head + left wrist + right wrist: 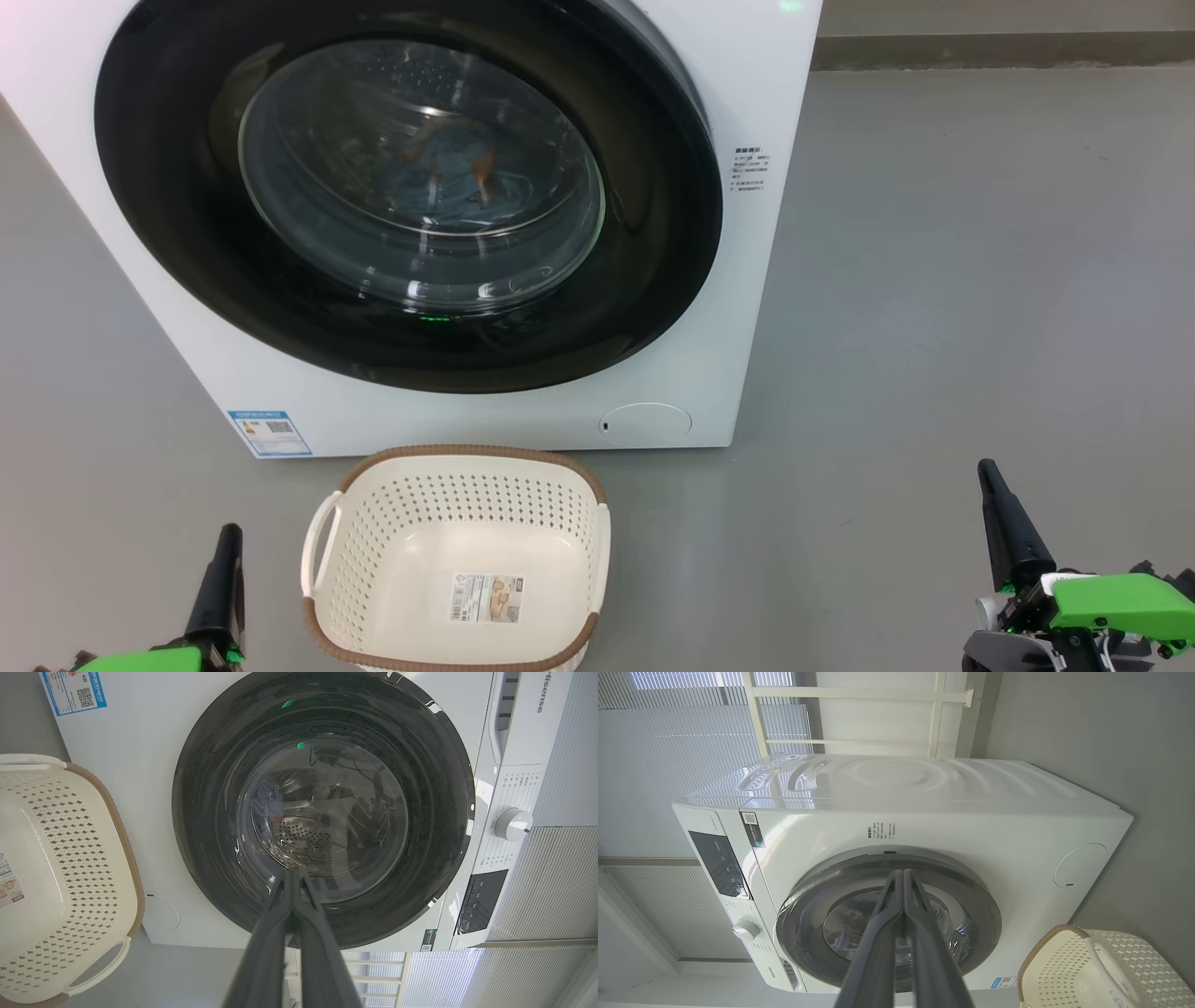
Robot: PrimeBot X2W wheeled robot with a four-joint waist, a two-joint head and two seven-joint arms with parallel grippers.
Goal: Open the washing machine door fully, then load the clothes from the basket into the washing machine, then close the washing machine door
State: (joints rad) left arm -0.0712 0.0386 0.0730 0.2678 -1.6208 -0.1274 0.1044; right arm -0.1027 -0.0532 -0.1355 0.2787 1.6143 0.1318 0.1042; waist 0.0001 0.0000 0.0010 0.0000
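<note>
Two grippers, one basket, one washing machine with one door. The left gripper (pixel 228 534) has its two dark fingers pressed together with nothing between them, and the right gripper (pixel 986 469) is closed and empty in the same way. Both point toward the washing machine (pixel 756 280), which stands ahead of their fingertips.

The basket (pixel 448 499) sits on the floor between the grippers, just to the right of the left gripper and well to the left of the right one. Its perforated walls and floor are bare, with one label (pixel 486 597) stuck to the floor.

The washing machine door (pixel 177 243) lies shut against the machine's front, ahead of the left gripper and up-left of the right. Through its glass bowl the clothes (pixel 448 177) show inside the drum: one light blue garment with orange marks. Reflections on the glass make it hard to tell whether a second cloth lies with it.

Low on the front, one blue sticker (pixel 269 433) is nearest the left gripper, and one round cap (pixel 645 422) sits beyond the basket.
</note>
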